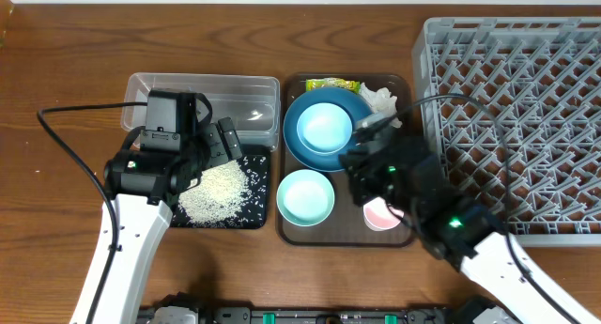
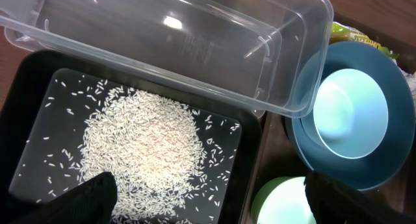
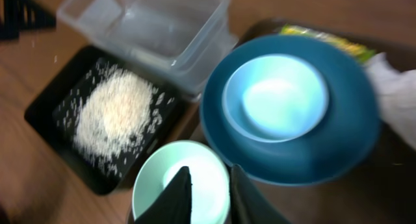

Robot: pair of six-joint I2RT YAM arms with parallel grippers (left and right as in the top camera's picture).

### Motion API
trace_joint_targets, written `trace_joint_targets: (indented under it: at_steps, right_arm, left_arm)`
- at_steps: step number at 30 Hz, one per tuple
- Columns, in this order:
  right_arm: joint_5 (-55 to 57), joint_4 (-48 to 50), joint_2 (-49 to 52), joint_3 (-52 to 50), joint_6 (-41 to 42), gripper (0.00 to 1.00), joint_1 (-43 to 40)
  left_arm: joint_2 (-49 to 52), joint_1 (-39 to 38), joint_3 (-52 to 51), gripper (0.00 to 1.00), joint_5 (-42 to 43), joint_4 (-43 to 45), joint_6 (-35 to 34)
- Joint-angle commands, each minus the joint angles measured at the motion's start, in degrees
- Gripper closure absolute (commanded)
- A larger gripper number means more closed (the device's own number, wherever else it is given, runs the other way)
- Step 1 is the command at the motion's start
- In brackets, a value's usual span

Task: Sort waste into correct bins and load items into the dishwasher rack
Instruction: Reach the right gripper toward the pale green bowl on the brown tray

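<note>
My left gripper (image 1: 211,150) (image 2: 218,204) is open and empty, hovering over the rice (image 1: 214,192) (image 2: 143,146) heaped in the black tray (image 1: 260,216) (image 2: 26,107). The clear tub (image 1: 254,99) (image 2: 195,42) stands empty behind it. My right gripper (image 1: 360,166) (image 3: 211,191) has a narrow gap and holds nothing; it hangs above the right rim of the mint bowl (image 1: 305,197) (image 3: 156,185). The light-blue bowl (image 1: 325,129) (image 3: 276,97) sits on the blue plate (image 1: 302,150) (image 3: 351,146). The pink cup (image 1: 380,214), tissue (image 1: 380,99) and wrapper (image 1: 333,84) lie nearby. The rack (image 1: 526,127) is at the right.
The dishes, tissue and wrapper all sit on a brown serving tray (image 1: 347,232) between the black tray and the rack. The right arm's cable arcs over the rack's left edge. The rack holds nothing.
</note>
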Motion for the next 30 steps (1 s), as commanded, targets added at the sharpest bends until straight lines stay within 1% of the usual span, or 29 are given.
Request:
trace_joint_targets:
  at_steps: [1, 9, 12, 13, 14, 15, 17, 18, 20, 21, 22, 23, 24, 25, 27, 28, 30]
  right_arm:
    - [1.3, 1.1, 4.0, 0.9, 0.5, 0.77, 4.1]
    - [1.3, 7.9, 12.2, 0.9, -4.6, 0.67, 11.4]
    - [1.3, 9.3, 13.5, 0.9, -7.6, 0.6, 13.8]
    - [1.4, 9.7, 14.1, 0.9, -9.7, 0.55, 14.9]
    - [1.6, 10.0, 14.3, 0.9, -10.8, 0.53, 15.5]
    - [2.4, 10.0, 14.4, 0.9, -11.3, 0.55, 16.2]
    - [4.6, 10.0, 14.6, 0.9, -11.3, 0.66, 17.3]
    - [5.5, 9.9, 14.6, 0.9, -11.2, 0.74, 18.0]
    - [5.6, 9.8, 14.6, 0.9, -11.2, 0.8, 18.6]
    - [5.6, 9.7, 14.6, 0.9, -11.2, 0.86, 18.8]
    - [5.5, 9.5, 14.6, 0.9, -11.2, 0.88, 18.9]
    - [5.4, 9.3, 14.6, 0.9, -11.2, 0.85, 19.1]
    - [5.4, 9.3, 14.6, 0.9, -11.2, 0.66, 19.1]
    - [5.4, 9.3, 14.6, 0.9, -11.2, 0.38, 19.1]
    - [5.4, 9.3, 14.6, 0.9, -11.2, 0.09, 19.1]
    - [5.4, 9.3, 14.6, 0.9, -11.2, 0.01, 19.1]
    - [5.2, 9.3, 14.6, 0.9, -11.2, 0.01, 19.1]
  left_arm:
    - [0.1, 0.2, 1.3, 0.05, -0.1, -0.2, 0.5]
    - [0.1, 0.2, 1.3, 0.05, -0.1, -0.1, 0.5]
    - [0.1, 0.2, 1.3, 0.05, -0.1, -0.2, 0.5]
    - [0.1, 0.2, 1.3, 0.05, -0.1, -0.1, 0.5]
    - [0.1, 0.2, 1.3, 0.05, -0.1, -0.1, 0.5]
    - [0.1, 0.2, 1.3, 0.05, -0.1, -0.1, 0.5]
    - [0.1, 0.2, 1.3, 0.05, -0.1, -0.2, 0.5]
    - [0.1, 0.2, 1.3, 0.05, -0.1, -0.2, 0.5]
    - [0.1, 0.2, 1.3, 0.05, -0.1, -0.1, 0.5]
    - [0.1, 0.2, 1.3, 0.05, -0.1, -0.2, 0.5]
    - [0.1, 0.2, 1.3, 0.05, -0.1, -0.2, 0.5]
    - [0.1, 0.2, 1.3, 0.05, -0.1, -0.2, 0.5]
    - [0.1, 0.2, 1.3, 0.05, -0.1, -0.1, 0.5]
    - [0.1, 0.2, 1.3, 0.05, -0.1, -0.1, 0.5]
    - [0.1, 0.2, 1.3, 0.05, -0.1, -0.1, 0.5]
    - [0.1, 0.2, 1.3, 0.05, -0.1, -0.1, 0.5]
    - [0.1, 0.2, 1.3, 0.05, -0.1, -0.1, 0.5]
